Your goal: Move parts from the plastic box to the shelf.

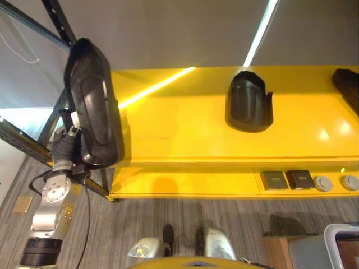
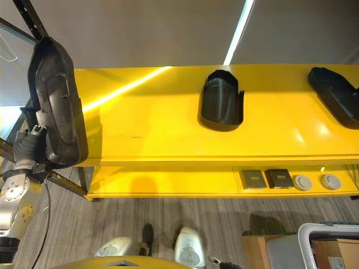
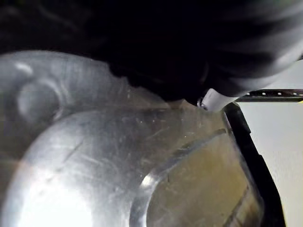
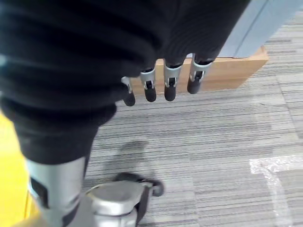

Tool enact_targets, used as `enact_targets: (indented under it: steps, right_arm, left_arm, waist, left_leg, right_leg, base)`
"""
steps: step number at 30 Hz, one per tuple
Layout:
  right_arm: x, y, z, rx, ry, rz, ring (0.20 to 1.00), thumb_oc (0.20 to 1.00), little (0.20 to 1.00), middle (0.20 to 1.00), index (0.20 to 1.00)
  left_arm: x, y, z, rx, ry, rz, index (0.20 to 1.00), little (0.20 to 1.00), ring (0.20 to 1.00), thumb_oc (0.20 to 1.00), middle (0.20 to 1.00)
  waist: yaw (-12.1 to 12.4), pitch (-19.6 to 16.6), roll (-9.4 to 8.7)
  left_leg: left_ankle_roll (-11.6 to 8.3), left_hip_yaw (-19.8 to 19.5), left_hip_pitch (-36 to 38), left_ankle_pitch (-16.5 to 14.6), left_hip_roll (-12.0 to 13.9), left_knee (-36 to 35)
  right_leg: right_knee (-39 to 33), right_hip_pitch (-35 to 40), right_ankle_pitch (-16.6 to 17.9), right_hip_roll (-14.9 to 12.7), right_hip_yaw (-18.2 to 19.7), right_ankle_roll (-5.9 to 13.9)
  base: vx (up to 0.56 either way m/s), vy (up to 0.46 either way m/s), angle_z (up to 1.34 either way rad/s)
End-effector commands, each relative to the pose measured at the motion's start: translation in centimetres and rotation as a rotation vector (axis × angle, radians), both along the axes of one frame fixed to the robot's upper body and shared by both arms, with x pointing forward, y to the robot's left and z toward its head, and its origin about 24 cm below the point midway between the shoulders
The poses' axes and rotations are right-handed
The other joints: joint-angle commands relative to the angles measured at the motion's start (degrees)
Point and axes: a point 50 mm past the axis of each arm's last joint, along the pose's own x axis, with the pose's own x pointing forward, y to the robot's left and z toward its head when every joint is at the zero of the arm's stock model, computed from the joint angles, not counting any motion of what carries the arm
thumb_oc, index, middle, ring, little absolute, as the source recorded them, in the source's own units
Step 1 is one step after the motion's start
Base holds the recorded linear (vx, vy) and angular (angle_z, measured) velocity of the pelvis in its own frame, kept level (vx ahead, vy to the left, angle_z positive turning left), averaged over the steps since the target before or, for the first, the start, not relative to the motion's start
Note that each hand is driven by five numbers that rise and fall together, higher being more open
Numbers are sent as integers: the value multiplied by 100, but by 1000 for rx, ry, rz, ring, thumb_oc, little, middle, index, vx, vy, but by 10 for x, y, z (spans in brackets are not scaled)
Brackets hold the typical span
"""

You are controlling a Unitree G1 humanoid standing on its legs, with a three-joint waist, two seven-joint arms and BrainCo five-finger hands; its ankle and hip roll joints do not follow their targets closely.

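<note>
Grey plastic box (image 1: pixel 339 242) sits nearest me, low right. My right hand (image 4: pixel 161 82) hangs with fingers relaxed. My left hand (image 1: pixel 68 147), fingers nearly closed, carries a black part (image 1: pixel 92 101) at the yellow shelf's (image 1: pixel 190 126) left end; two more parts (image 1: pixel 249 102) rest farther along.

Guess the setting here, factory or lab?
Likely a workshop or factory parts area: a yellow shelf holds black moulded parts, a plastic box stands on grey carpet.

Black parts (image 1: pixel 92 103) (image 1: pixel 249 102), yellow shelf (image 1: pixel 185 129), grey striped carpet (image 4: pixel 227 137).
</note>
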Motion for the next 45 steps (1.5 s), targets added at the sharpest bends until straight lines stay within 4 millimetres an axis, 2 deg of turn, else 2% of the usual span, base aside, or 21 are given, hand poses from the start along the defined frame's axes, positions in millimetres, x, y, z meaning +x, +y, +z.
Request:
enact_targets:
  steps: [1, 5, 12, 15, 17, 18, 21, 23, 28, 30, 33, 35, 39, 41, 45]
  right_arm:
    - [-19, -6, -1, -22, 88, 36, 1000, 1000, 1000, 1000, 1000]
    - [-17, -11, 0, -36, 107, 73, 1000, 1000, 1000, 1000, 1000]
    - [-17, -12, 1, -42, 115, 120, 1000, 1000, 1000, 1000, 1000]
    - [-20, -12, 1, -43, 121, 128, 1000, 1000, 1000, 1000, 1000]
    - [-21, -14, 1, -60, 124, 120, 1000, 1000, 1000, 1000, 1000]
    - [-21, -14, 2, -67, 122, 114, 1000, 1000, 1000, 1000, 1000]
    - [-20, -20, 4, -86, 119, 97, 1000, 1000, 1000, 1000, 1000]
    - [-19, -22, 4, -97, 114, 85, 1000, 1000, 1000, 1000, 1000]
    - [-19, -27, 6, -102, 88, 68, 1000, 1000, 1000, 1000, 1000]
    - [-16, -29, 8, -103, 86, 136, 1000, 1000, 1000, 1000, 1000]
    - [-14, -25, 7, -97, 101, 210, 1000, 1000, 1000, 1000, 1000]
    - [-13, -22, 6, -97, 113, 232, 1000, 1000, 1000, 1000, 1000]
    - [-10, -19, 6, -106, 125, 260, 1000, 1000, 1000, 1000, 1000]
    - [-10, -18, 5, -108, 132, 266, 1000, 1000, 1000, 1000, 1000]
    - [-11, -16, 4, -109, 139, 269, 1000, 1000, 1000, 1000, 1000]
  left_arm:
    - [0, -8, 40, 13, -192, -21, 200, 200, 200, 200, 200]
    - [1, -18, 34, 2, -176, -39, 200, 200, 200, 200, 200]
    - [-1, -19, 28, -10, -138, -43, 200, 200, 200, 200, 200]
    - [0, -23, 25, 7, -122, -70, 200, 200, 200, 200, 200]
    - [2, -25, 25, 32, -122, -91, 200, 200, 200, 200, 200]
    - [2, -25, 25, 34, -122, -95, 200, 200, 200, 200, 200]
    - [6, -22, 31, 144, -123, -66, 200, 200, 200, 200, 200]
    - [11, -17, 38, 242, -126, -31, 200, 200, 200, 200, 200]
    - [29, -12, 46, 339, -65, 4, 200, 200, 200, 200, 200]
    - [44, -3, 45, 351, 45, 37, 200, 200, 200, 200, 200]
    - [65, 17, 35, 339, 208, 132, 200, 200, 200, 200, 200]
    - [78, 36, 19, 313, 331, 219, 200, 200, 200, 200, 200]
    - [85, 47, 1, 272, 456, 297, 200, 200, 200, 200, 200]
    - [85, 46, -14, 249, 511, 334, 200, 200, 200, 200, 200]
    - [86, 40, -25, 214, 538, 324, 200, 200, 200, 200, 200]
  waist:
    - [-3, -252, -8]
    - [69, -400, -100]
    - [64, -524, -202]
    - [30, -488, -276]
    - [74, -397, -314]
    - [83, -379, -311]
    - [9, -369, -240]
    - [-95, -416, -157]
    - [-305, -427, -13]
    - [-498, -469, 86]
    - [-730, -564, 124]
    - [-886, -633, 131]
    - [-1005, -655, 113]
    - [-1055, -642, 91]
    - [-1072, -635, 68]
  left_leg:
    - [-314, -164, 64, -429, -88, 154]
    - [-403, 9, -42, -397, -32, 178]
    - [-503, 229, -103, -490, 110, 363]
    - [-567, 382, -343, -680, 149, 963]
    - [-630, 131, -743, -540, 205, 1599]
    - [-645, 57, -797, -490, 246, 1634]
    - [-716, -31, -566, -292, 580, 772]
    - [-723, 39, -320, -212, 648, 329]
    - [-784, 239, -6, -108, 698, -8]
    - [-797, 446, 208, -110, 710, -166]
    - [-776, 651, 366, -156, 726, -207]
    - [-757, 817, 420, -191, 755, -211]
    - [-728, 968, 413, -253, 802, -166]
    - [-713, 1028, 404, -279, 825, -136]
    - [-704, 1058, 385, -310, 837, -92]
  right_leg:
    - [-1165, 657, 958, 256, -67, 43]
    - [-1875, 1058, 1057, 309, -85, 8]
    - [-2227, 1368, 1038, 382, -3, -30]
    - [-2254, 1462, 1001, 350, 24, -84]
    - [-2238, 1505, 1035, 369, 141, -150]
    - [-2223, 1497, 1038, 380, 168, -158]
    - [-2181, 1441, 992, 391, 231, -141]
    - [-2210, 1416, 966, 335, 199, -118]
    - [-2225, 1422, 973, 215, 131, -58]
    - [-2218, 1443, 974, 155, 176, 13]
    - [-2191, 1483, 958, 130, 259, 80]
    - [-2192, 1494, 952, 128, 302, 105]
    - [-2175, 1461, 917, 149, 333, 104]
    - [-2188, 1457, 910, 171, 356, 99]
    - [-2214, 1468, 900, 189, 376, 92]
  base:
    - [71, -94, 59]
    - [45, -73, 9]
    - [28, -89, -3]
    - [-1, -83, 0]
    - [-25, -62, 3]
    - [0, 0, 0]
    - [37, 70, -15]
    - [49, 138, -5]
    - [19, 126, 0]
    - [74, 149, -37]
    - [110, 70, -34]
    - [73, 0, -30]
    - [8, -28, -16]
    - [-5, -37, -11]
    - [-8, -38, -7]
